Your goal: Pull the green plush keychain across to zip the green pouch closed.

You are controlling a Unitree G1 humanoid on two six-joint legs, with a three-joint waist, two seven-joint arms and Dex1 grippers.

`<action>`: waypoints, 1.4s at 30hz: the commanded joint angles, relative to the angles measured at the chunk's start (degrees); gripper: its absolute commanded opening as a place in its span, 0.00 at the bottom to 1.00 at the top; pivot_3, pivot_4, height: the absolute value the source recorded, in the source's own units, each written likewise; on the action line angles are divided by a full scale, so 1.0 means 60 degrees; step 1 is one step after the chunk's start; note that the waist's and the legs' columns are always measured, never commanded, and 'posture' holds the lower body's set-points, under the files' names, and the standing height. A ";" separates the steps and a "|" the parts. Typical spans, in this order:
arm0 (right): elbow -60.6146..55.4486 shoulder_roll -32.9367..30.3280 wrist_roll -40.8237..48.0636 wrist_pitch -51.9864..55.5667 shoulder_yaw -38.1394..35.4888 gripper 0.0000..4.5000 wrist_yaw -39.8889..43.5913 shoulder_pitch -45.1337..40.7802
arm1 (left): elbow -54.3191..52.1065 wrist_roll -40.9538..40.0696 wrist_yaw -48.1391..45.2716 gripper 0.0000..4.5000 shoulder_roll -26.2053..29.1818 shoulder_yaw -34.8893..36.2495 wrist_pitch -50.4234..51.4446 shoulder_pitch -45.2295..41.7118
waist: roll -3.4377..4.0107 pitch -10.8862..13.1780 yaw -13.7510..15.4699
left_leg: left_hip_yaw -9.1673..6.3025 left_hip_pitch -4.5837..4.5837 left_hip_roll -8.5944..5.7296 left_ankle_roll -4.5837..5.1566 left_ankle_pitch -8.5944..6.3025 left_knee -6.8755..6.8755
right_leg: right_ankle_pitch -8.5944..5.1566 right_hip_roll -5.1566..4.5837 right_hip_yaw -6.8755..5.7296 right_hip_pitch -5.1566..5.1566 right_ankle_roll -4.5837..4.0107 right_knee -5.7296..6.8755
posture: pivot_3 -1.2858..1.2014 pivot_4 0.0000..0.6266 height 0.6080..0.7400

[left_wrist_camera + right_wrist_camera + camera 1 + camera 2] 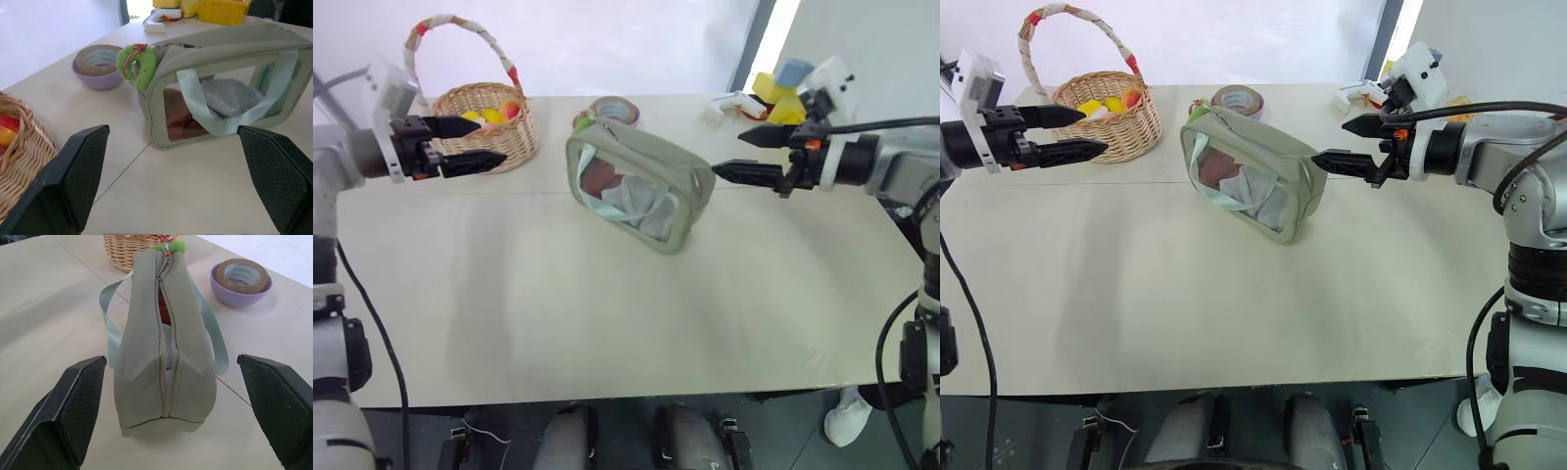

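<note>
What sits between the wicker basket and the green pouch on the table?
Only bare tabletop separates the wicker basket from the green pouch in the left eye view. The purple tape roll sits farther back, behind the pouch, not between them.

Green pouch [641, 186] upright — green plush keychain [137, 65] at end

Pouch [641, 186] set on table [607, 313], near middle, toward far side. Keychain [137, 66] hung at pouch's far-left end, just beside tape roll [615, 109] (roll placed behind pouch). Basket [489, 122] placed at far left of table, well apart from pouch. Left gripper [460, 145] held above table before basket, left of pouch. Right gripper [754, 155] held right of pouch, just beside its near-right end. Blocks [781, 93] piled at far right.
</note>
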 commanded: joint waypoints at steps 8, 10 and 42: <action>-0.0489 0.0765 0.0051 0.0109 0.0453 0.99 -0.0488 -0.0828 | -0.0058 -0.0022 0.0108 1.00 0.0135 0.0387 -0.0248 -0.0136 | 0.0000 0.0000 -0.0030 | 0.0003 0.0000 -0.0001 0.0000 0.0000 0.0000 | 0.0000 0.0001 0.0002 -0.0008 0.0000 0.0014 | 0.52 0.24 0.99; -0.0317 0.1238 -0.0189 0.0058 0.0788 0.99 -0.0832 -0.1150 | -0.0035 -0.0038 0.0179 1.00 0.0072 0.0399 -0.0257 -0.0166 | 0.0000 0.0000 -0.0032 | 0.0002 0.0000 0.0000 -0.0002 0.0001 0.0000 | 0.0000 0.0001 0.0002 -0.0013 0.0000 0.0041 | 0.52 0.24 0.99; 0.1921 0.2668 -0.3826 -0.6344 0.3931 0.00 0.2327 -0.1639 | -0.3168 -0.1160 0.1844 1.00 0.0263 0.1874 0.1046 0.2478 | -0.0002 0.0004 -0.0057 | 0.0004 -0.0014 0.0001 -0.0053 0.0030 0.0007 | 0.0000 -0.0007 0.0009 -0.0050 0.0000 0.0089 | 0.52 0.24 0.99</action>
